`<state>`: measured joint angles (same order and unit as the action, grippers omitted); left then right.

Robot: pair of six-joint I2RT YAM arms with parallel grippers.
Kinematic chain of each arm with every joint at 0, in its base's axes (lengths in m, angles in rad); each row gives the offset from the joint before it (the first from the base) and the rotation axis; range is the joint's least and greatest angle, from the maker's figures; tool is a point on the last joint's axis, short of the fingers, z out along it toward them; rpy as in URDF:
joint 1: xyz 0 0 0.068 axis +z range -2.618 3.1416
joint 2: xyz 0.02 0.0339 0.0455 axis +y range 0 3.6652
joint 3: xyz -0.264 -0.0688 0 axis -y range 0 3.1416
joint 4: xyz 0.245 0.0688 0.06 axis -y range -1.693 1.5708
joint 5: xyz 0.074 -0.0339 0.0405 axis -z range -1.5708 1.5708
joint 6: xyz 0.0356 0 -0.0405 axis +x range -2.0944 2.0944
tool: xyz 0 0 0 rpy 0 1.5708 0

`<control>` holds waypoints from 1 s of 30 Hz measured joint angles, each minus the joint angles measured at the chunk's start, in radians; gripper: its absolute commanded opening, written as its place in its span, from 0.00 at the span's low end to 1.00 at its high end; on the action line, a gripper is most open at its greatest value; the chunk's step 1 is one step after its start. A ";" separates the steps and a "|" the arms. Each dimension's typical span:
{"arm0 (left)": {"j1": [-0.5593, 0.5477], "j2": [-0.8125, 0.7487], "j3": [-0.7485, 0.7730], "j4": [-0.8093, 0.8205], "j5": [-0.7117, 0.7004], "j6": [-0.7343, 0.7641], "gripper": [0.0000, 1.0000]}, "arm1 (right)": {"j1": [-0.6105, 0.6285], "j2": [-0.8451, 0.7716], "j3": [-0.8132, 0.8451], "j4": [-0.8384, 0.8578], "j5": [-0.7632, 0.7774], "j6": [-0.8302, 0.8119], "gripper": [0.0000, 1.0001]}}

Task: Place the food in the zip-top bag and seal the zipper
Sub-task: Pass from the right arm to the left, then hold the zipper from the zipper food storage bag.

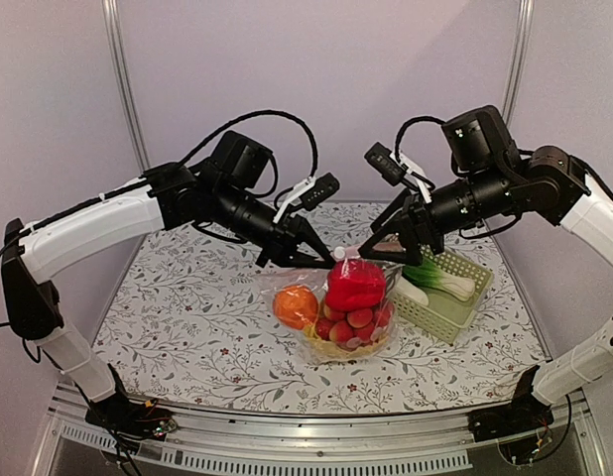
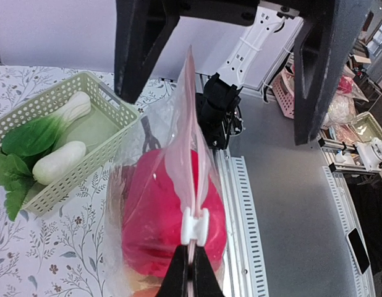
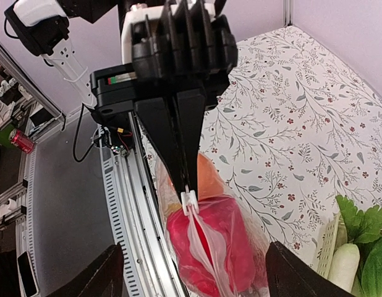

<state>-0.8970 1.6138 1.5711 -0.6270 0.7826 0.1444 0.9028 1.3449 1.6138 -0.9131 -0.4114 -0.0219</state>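
The zip-top bag (image 1: 378,297) stands on the table, holding a round red fruit (image 1: 355,285), small red-pink fruits (image 1: 351,322) and something yellowish at its bottom (image 1: 331,349). An orange (image 1: 297,305) lies at its left side, seemingly under the plastic. My left gripper (image 1: 326,260) is shut on the zipper (image 2: 194,154) just behind a white slider (image 2: 196,226). My right gripper (image 1: 391,253) is open, its fingers (image 3: 114,272) straddling the bag's top without touching it. The mouth is parted beyond the slider (image 3: 192,201).
A pale green slotted basket (image 1: 440,319) with white-stemmed leafy greens (image 1: 440,278) stands right of the bag, but left of it in the left wrist view (image 2: 86,80). The table's metal front rail (image 1: 306,436) runs close before the bag. Grey walls stand behind.
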 measured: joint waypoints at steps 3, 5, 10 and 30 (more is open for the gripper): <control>-0.002 0.000 0.000 -0.001 0.000 -0.001 0.00 | 0.000 0.003 0.001 0.030 0.006 0.008 0.67; -0.002 0.000 0.000 -0.002 0.000 -0.003 0.00 | 0.000 0.012 0.002 0.050 0.004 0.007 0.61; -0.003 0.000 0.000 -0.002 0.002 -0.005 0.00 | 0.000 0.065 0.002 0.098 -0.047 0.014 0.50; -0.005 0.000 0.000 -0.018 0.025 -0.004 0.00 | -0.001 0.155 0.013 0.090 -0.194 -0.046 0.15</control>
<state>-0.9020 1.6138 1.5711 -0.6445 0.8074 0.1406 0.9020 1.5002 1.6272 -0.8227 -0.6052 -0.0681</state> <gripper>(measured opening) 0.008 0.224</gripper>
